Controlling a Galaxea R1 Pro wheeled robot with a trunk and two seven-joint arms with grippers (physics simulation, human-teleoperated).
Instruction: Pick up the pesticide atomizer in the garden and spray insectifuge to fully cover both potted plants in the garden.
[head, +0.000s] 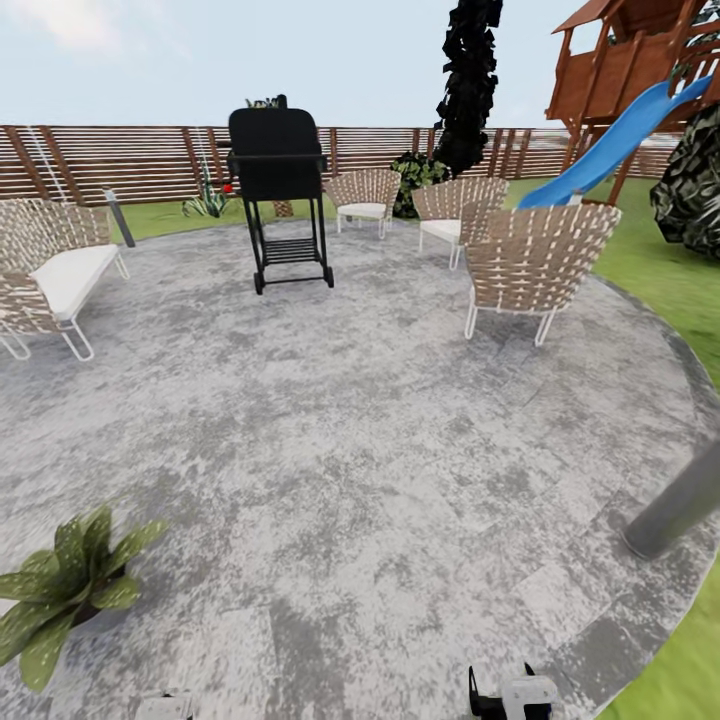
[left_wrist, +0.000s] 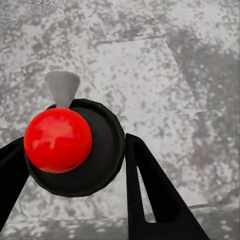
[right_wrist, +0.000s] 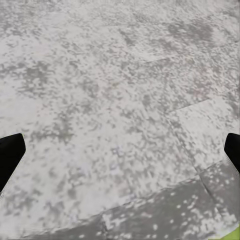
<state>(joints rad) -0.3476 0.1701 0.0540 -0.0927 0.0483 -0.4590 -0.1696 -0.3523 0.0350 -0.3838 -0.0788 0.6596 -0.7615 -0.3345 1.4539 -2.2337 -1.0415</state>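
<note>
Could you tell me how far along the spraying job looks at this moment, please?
Done: the pesticide atomizer looks picked up, clamped between the fingers of the left gripper above the stone patio. In hand: bringing it to a potted plant, which sits at the head view's lower left, with no spray visible. Left: spraying both plants. The right gripper is open and empty.

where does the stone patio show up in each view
head view: stone patio spans middle and foreground, up to the chairs.
left wrist view: mottled ground across the background.
right wrist view: ground nearly throughout.
shared landmark: darker rim band beside the grass, head and right wrist.
</note>
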